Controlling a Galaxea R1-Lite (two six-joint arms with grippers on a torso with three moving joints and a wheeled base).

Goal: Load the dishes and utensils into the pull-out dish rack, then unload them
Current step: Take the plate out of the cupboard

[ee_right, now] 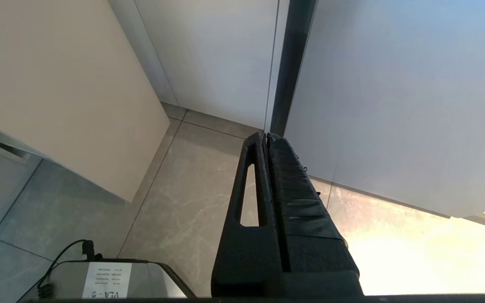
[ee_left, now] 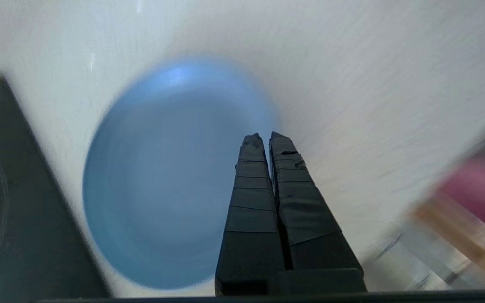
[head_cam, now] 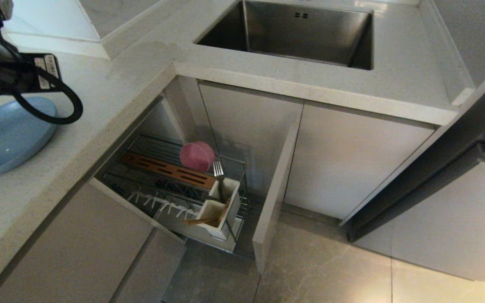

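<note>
Over the blue plate (ee_left: 162, 181) on the counter (head_cam: 112, 88), the left claw (ee_left: 265, 139) hangs with its fingers pressed together, holding nothing.

Down below the counter, the pull-out dish rack (head_cam: 175, 189) sticks out of the cabinet. The pink bowl (head_cam: 197, 156) stands on its edge at the back of the rack, beside the brown wooden strip (head_cam: 169, 170). The fork (head_cam: 219, 172) stands in the back part of the white utensil box (head_cam: 219, 210), and the chopsticks (head_cam: 209, 216) lean in the front part. The right claw (ee_right: 265, 135) is held well above the floor (ee_right: 183, 202) near the cabinet doors, its fingers pressed together too, with nothing in them. The steel sink (head_cam: 293, 33) sits further back in the counter.
</note>
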